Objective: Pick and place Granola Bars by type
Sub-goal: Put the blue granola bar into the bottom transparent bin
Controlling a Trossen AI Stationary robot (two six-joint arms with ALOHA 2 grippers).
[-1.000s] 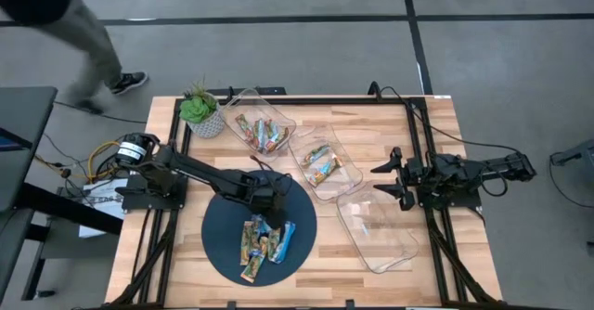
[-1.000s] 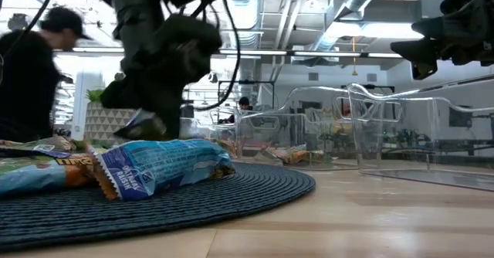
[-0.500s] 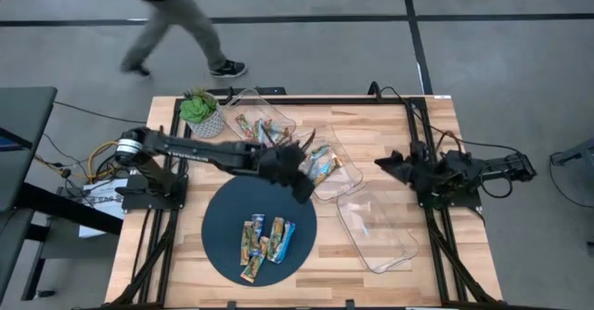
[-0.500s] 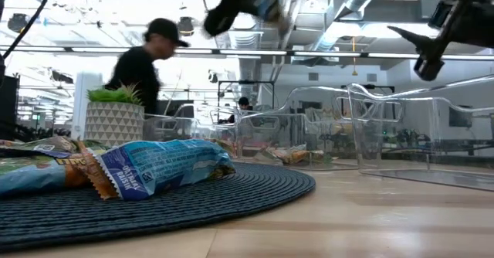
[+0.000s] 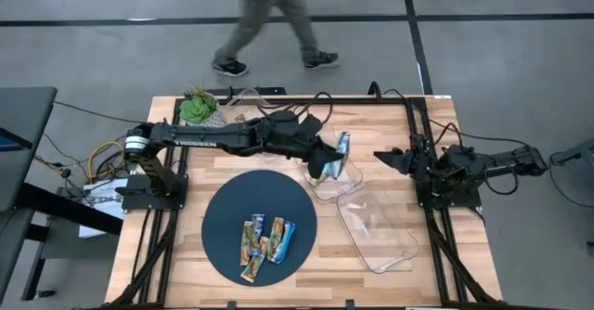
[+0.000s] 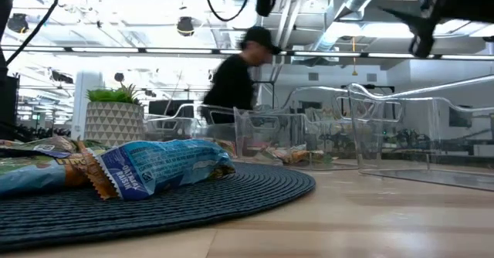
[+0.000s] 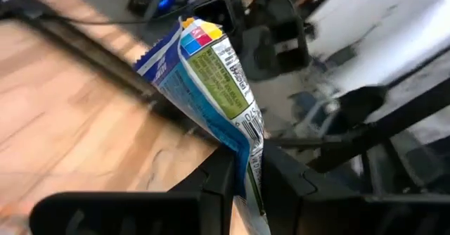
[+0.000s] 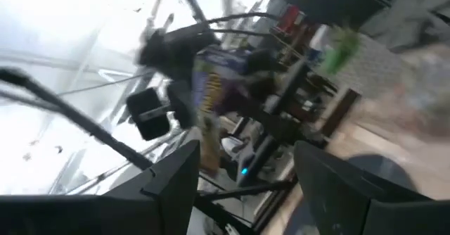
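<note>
My left gripper [image 7: 245,175] is shut on a blue-wrapped granola bar [image 7: 211,80] and hangs in the air over the middle clear tray [image 5: 327,182]. In the high view the bar [image 5: 342,148] shows just past the gripper [image 5: 330,161]. Several more bars [image 5: 263,240] lie flat on the round dark mat [image 5: 223,222]; a blue one [image 6: 154,165] is nearest in the low view. My right gripper [image 5: 397,159] waits open by the table's right edge, raised off the table. My left gripper pinches the blue bar between its two fingers by one end of the wrapper [image 7: 247,147]. The fingers reach out toward the table's right side. The bar is lifted clear and sticks out beyond the fingertips [image 7: 219,172], its free end [image 7: 195,31] in the air.
An empty clear tray [image 5: 376,226] sits near the right. Another tray [image 5: 243,101] at the far left is mostly under my left arm. A potted plant [image 5: 198,107] stands at the far left corner. A person [image 5: 274,22] walks past beyond the far edge.
My left gripper has lifted the blue bar off the mat and carried it up and toward the far right, stretching the arm out over the middle tray. My right gripper has risen a little. The person has walked rightward behind the table.
</note>
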